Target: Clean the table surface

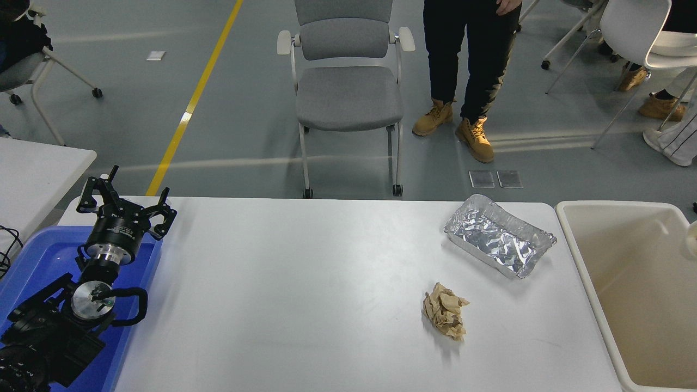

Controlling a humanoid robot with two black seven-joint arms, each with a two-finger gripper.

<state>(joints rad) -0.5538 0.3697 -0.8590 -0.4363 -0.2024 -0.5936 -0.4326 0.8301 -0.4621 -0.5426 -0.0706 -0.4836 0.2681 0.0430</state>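
While the left tool (126,202) rests spread open, the table surface (305,294) bears crumpled paper (445,317).

table surface (305,283) wide open mid, foil tray (499,235) & crumpled paper (445,311) block right

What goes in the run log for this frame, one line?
left gripper: open, parked over blue tray | right arm: not in view | table: crumpled paper, foil tray | bin: alongside
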